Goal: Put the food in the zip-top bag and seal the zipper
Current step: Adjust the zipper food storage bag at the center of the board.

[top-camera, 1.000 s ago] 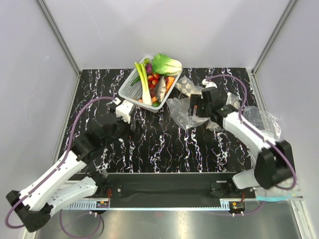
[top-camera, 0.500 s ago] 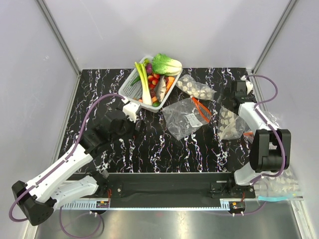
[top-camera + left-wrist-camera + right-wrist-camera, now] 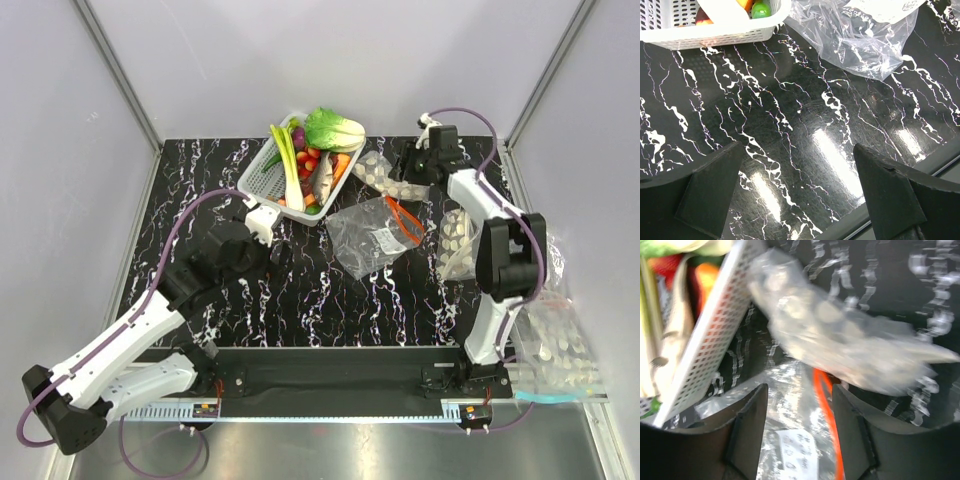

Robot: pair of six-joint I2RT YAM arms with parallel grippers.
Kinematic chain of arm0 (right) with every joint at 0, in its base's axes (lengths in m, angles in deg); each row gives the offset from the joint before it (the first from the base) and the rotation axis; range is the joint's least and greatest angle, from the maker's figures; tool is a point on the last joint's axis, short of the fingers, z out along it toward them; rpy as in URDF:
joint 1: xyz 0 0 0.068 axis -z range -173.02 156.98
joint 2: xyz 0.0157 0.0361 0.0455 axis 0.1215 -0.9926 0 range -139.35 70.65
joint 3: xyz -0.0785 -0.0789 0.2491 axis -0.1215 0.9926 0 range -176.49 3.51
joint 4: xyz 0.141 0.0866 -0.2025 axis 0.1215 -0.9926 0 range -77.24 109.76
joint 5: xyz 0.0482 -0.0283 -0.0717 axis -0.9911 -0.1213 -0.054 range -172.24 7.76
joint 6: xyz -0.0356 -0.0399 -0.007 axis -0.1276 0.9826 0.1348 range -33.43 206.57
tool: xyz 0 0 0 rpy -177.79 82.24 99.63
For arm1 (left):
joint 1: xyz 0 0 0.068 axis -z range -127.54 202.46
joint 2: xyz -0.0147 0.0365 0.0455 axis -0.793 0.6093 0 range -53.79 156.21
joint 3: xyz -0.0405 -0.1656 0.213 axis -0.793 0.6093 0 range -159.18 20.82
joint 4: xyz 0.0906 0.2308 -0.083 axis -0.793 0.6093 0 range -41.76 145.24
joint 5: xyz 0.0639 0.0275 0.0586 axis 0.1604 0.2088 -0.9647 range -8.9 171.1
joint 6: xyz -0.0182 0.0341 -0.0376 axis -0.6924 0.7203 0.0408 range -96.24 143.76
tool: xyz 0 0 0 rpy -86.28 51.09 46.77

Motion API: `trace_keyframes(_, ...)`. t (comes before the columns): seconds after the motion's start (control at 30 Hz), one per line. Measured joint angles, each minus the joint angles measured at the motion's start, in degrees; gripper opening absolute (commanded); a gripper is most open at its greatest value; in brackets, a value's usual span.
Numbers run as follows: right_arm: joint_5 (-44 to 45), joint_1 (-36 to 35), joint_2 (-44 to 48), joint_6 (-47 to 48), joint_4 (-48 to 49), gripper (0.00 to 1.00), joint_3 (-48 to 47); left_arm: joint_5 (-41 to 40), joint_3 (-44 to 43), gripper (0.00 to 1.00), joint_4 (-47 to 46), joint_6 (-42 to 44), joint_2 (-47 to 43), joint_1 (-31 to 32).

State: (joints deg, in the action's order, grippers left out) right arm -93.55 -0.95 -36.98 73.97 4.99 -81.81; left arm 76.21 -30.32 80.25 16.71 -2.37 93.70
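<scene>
1. The right gripper has its fingers apart with nothing between them. It hangs over the far right part of the table, just above a wrinkly bag of pale lumps.
2. Right wrist view, blurred: under the fingers runs the zipper of the zip-top bag, with the white label nearer the camera. I cannot tell whether the gripper touches either bag.
3. The left gripper is spread wide and empty, over bare table. The basket is just beyond it, and a corner of the zip-top bag lies off to the right.
4. The zip-top bag lies flat near mid-table, right of the basket, with its zipper end toward the right arm. No food shows inside. I cannot tell whether the mouth is open.
5. Food: the leek and the fish lie in the basket among red and orange pieces, beside the cabbage.
6. Progress, my judgement: nothing is bagged and nothing is sealed. Still to do: hold the mouth open, move the pieces across, close the zipper.
7. Clutter: a second bag of lumps lies right of the zip-top bag. A third bag is at the near right edge.
8. The table is glossy black with white veining, and lamp glare shows in the left wrist view.
9. Room: plain pale grey walls on three sides, with metal posts at the corners.
</scene>
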Motion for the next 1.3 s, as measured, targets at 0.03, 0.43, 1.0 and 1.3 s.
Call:
trace_keyframes(0.03,-2.0,-0.5,-1.8,0.3,-0.1,0.58,-1.4,0.0,0.0,0.99,0.0,0.1,0.0,0.0)
trace_keyframes(0.43,-5.7,-1.8,-23.2,-1.8,-7.5,0.68,-22.4,-0.1,0.0,0.99,0.0,0.6,0.0,0.0)
trace_keyframes(1.0,23.8,8.1,-11.3,-10.2,-9.2,0.79,-12.9,0.0,0.0,0.99,0.0,0.8,-0.2,0.0)
trace_keyframes(1.3,15.0,-0.1,15.2,-10.0,-10.3,0.7,4.5,0.0,0.0,0.99,0.0,0.8,-3.6,0.0)
